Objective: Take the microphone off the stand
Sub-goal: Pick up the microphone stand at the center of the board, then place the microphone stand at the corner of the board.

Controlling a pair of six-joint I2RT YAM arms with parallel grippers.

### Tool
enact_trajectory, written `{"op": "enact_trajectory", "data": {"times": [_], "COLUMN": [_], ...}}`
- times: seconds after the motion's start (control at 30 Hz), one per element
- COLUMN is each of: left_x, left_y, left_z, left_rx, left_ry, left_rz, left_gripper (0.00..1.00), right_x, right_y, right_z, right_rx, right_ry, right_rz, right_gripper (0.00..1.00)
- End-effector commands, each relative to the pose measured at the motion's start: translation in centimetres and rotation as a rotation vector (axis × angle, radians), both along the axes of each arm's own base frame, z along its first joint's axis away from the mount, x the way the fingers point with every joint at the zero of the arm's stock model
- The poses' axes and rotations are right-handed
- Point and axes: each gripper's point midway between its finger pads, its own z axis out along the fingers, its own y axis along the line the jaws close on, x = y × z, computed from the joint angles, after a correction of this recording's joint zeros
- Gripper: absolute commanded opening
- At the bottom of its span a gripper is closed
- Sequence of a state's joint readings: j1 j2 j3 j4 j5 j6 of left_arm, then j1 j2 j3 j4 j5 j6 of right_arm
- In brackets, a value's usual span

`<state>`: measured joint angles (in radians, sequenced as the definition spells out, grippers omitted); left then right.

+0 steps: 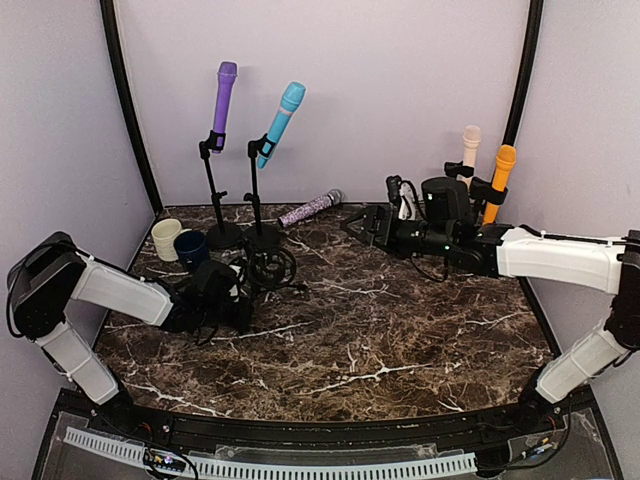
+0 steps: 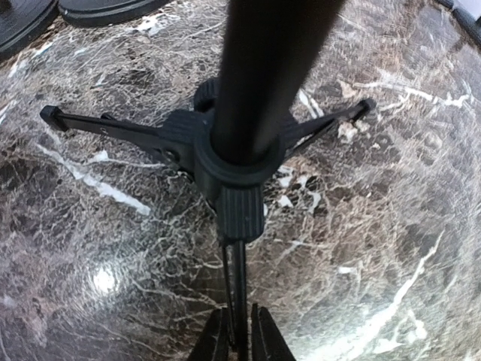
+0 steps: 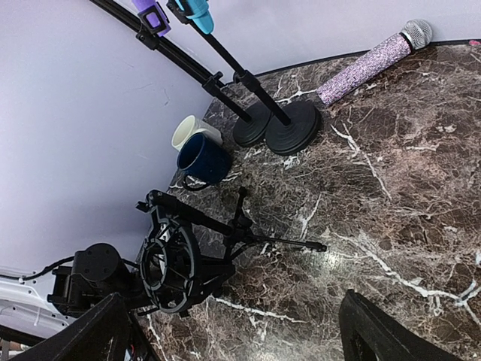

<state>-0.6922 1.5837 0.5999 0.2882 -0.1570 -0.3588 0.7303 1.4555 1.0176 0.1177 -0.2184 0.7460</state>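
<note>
Left wrist view: your left gripper (image 2: pixel 239 338) pinches tripod leg (image 2: pixel 237 278). Right gripper (image 3: pixel 231 295) spread wide, empty. Purple mic (image 1: pixel 223 95), blue mic (image 1: pixel 282 118) sit in stands (image 1: pixel 213 195); sparkly mic's removal seemingly done.

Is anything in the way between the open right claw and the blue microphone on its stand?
Nothing visible blocks it. The right gripper has open air toward the blue microphone; the sparkly microphone lies lower, on the table.
</note>
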Motion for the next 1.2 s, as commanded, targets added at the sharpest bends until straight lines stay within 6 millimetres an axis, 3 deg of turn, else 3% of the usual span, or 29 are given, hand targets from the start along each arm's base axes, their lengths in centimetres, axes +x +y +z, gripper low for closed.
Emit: {"op": "enact_trajectory", "data": {"times": [0.0,0.2,0.53,0.73,1.17], "left_x": [0.8,0.1,-3.5,-5.4,-6.1], "left_y": [0.1,2.1,8.7,12.7,19.0], "left_z": [1.1,1.6,0.3,0.6,0.7], "left_rx": [-0.004,0.003,0.047,0.047,-0.001], "left_ry": [-0.032,-0.041,0.043,0.065,0.115], "left_rz": [0.039,0.116,0.339,0.474,0.777], "left_gripper": [0.08,0.0,0.0,0.0,0.0], "right_x": [0.1,0.0,0.0,0.0,0.0], "right_y": [-1.2,-1.9,-2.1,-2.0,-2.0], "right_z": [1.4,1.2,1.2,1.1,2.6], "right_rx": [0.02,0.014,0.015,0.021,0.043], "right_ry": [-0.037,-0.038,-0.045,-0.045,-0.075], "right_rz": [-0.038,-0.055,-0.057,-0.056,-0.054], "right_gripper": [0.99,0.98,0.99,0.98,0.98]}}
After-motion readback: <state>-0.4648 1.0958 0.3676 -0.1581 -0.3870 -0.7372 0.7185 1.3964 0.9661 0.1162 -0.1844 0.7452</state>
